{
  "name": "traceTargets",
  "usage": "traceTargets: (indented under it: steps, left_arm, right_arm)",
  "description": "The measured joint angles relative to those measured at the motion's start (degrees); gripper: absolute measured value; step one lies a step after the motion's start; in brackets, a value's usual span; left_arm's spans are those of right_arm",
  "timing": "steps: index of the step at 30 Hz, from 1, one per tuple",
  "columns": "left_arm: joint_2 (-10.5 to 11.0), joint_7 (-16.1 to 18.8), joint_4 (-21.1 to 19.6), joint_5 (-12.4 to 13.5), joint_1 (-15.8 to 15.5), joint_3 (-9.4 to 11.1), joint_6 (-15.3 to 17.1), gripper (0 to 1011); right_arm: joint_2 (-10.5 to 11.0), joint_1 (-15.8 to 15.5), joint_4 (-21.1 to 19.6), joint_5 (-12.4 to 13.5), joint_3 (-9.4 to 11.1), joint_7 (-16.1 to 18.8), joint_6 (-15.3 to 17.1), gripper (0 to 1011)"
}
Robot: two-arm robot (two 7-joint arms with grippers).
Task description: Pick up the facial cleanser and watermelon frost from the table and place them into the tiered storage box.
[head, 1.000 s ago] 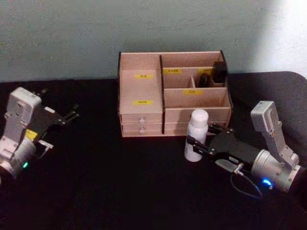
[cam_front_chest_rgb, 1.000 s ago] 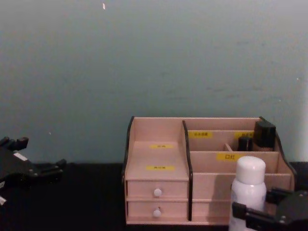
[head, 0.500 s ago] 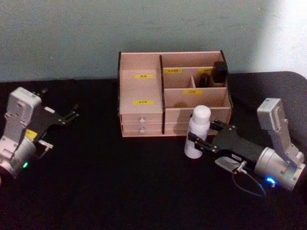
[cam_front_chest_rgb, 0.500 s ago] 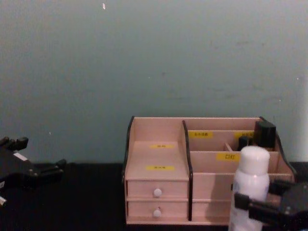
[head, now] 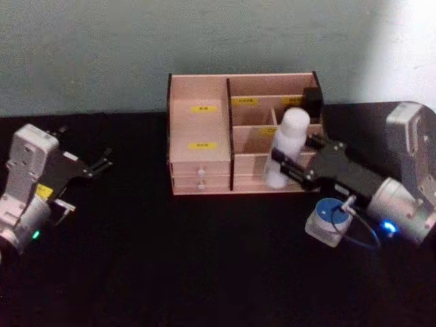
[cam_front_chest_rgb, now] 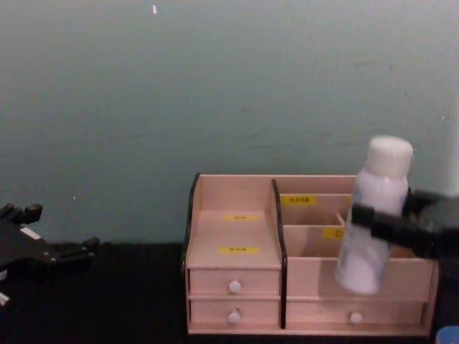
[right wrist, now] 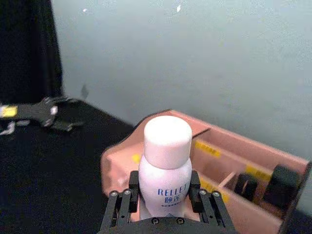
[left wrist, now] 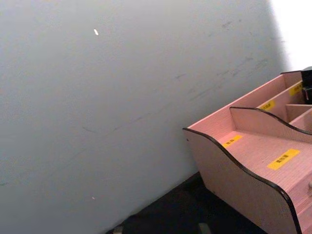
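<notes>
**Over the box front: lifting the bottle**

Nearest on the table [head: 204, 272], a blue-lidded jar [head: 329, 218] sits under the right arm; keep clear of it. The right gripper [head: 289, 161] clamps the white bottle [head: 291, 133] nearly upright, off the table, before the storage box [head: 199, 128]. Carry it over an empty right-hand compartment, away from the dark items [head: 312, 102] at the back. Level it, descend straight, then release. The left gripper [head: 102, 160] rests with fingers spread, far left.

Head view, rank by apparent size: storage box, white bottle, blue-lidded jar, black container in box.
1. storage box
2. white bottle
3. blue-lidded jar
4. black container; farther back than the jar, so that pair's real order is unsure.
</notes>
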Motion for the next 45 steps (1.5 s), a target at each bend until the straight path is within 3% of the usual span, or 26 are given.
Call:
traceTargets:
  steps: [7, 18, 35, 45]
  left_arm:
    - [0.0, 0.0, 0.0, 0.0, 0.0, 0.0, 0.0, 1001]
    - [0.0, 0.0, 0.0, 0.0, 0.0, 0.0, 0.0, 1001]
    - [0.0, 0.0, 0.0, 0.0, 0.0, 0.0, 0.0, 1001]
    - [0.0, 0.0, 0.0, 0.0, 0.0, 0.0, 0.0, 1001]
  right_arm:
    - [-2.9, 4.0, 1.7, -2.9, -0.1, -4.0, 1.1, 592]
    - [-7.0, 10.3, 8.1, -6.8, -1.0, -5.7, 1.1, 593]
    - [-12.2, 18.3, 19.4, -7.8, -0.7, -4.8, -0.8, 592]
    - [-14.0, 21.2, 24.2, -8.6, -1.0, -4.4, -1.2, 592]
